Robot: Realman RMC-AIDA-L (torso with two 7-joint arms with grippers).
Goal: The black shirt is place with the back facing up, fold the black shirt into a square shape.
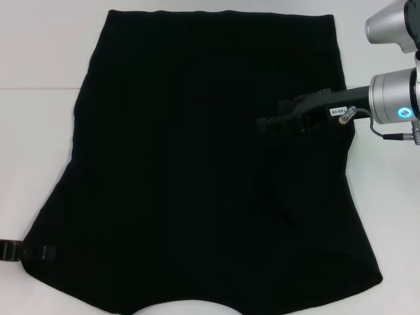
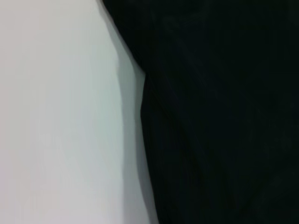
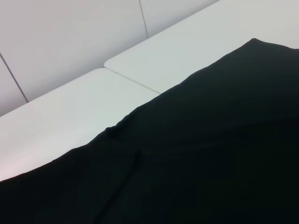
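Black shirt [image 1: 190, 164] lies flat on white desk [image 1: 39, 52]; right claw [image 1: 272, 123] over its right side, presumably to fold, grip state undeterminable; left claw [image 1: 20, 251] at the near-left edge likewise.

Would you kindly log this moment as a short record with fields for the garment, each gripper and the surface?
garment: black shirt, spread flat, plain side up
right gripper: over the shirt's right part
left gripper: at the shirt's near-left edge, mostly out of frame
surface: white table
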